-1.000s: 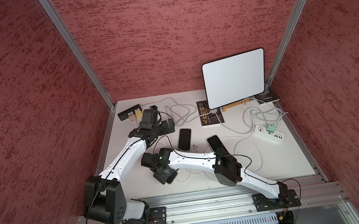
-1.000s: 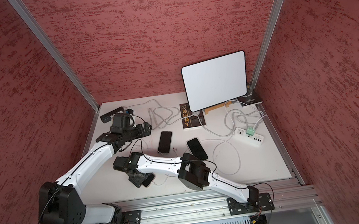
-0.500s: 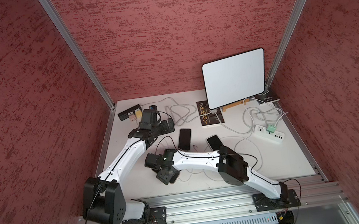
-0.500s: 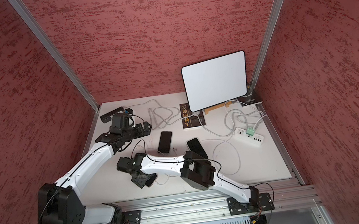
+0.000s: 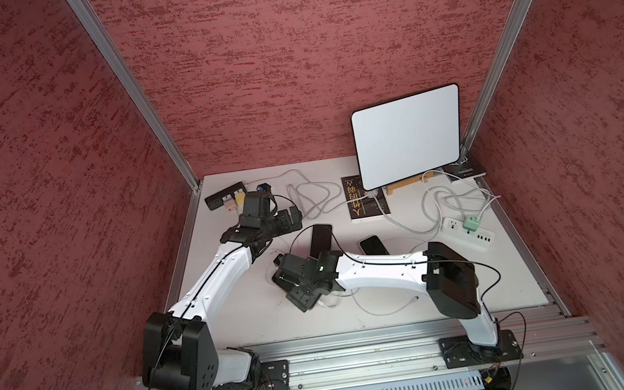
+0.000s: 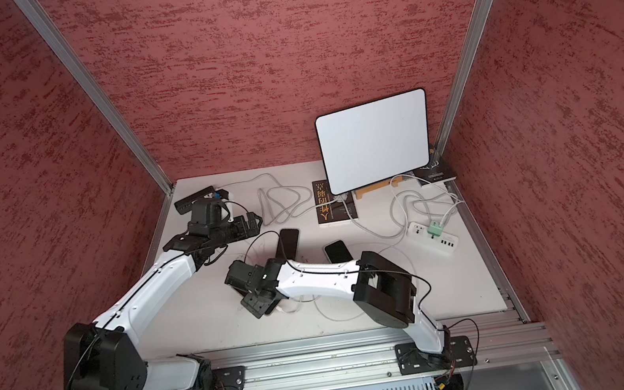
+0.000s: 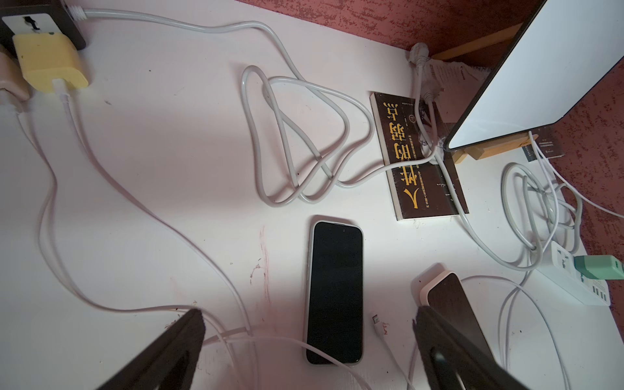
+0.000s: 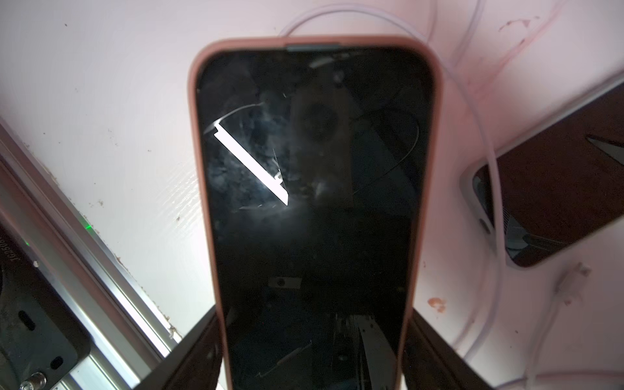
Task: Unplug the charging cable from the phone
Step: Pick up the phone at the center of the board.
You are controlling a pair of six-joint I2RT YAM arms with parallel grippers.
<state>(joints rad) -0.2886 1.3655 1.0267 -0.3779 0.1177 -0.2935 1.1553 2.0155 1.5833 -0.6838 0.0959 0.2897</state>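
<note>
hold step: right gripper (image 8: 312,320) jaws clamp the phone (image 8: 310,202); left gripper (image 7: 307,314) jaws fully spread, empty. next: grip charging cable (image 8: 491,152) at the phone, pull straight.

Three phones (image 7: 334,293), two power strips (image 5: 456,225), three plug-in chargers (image 7: 50,60), one tablet (image 5: 408,137), two arms (image 5: 214,276).

Evenly lit, sharp overall; white glare streaks the close, slightly blurred phone (image 8: 310,219).
</note>
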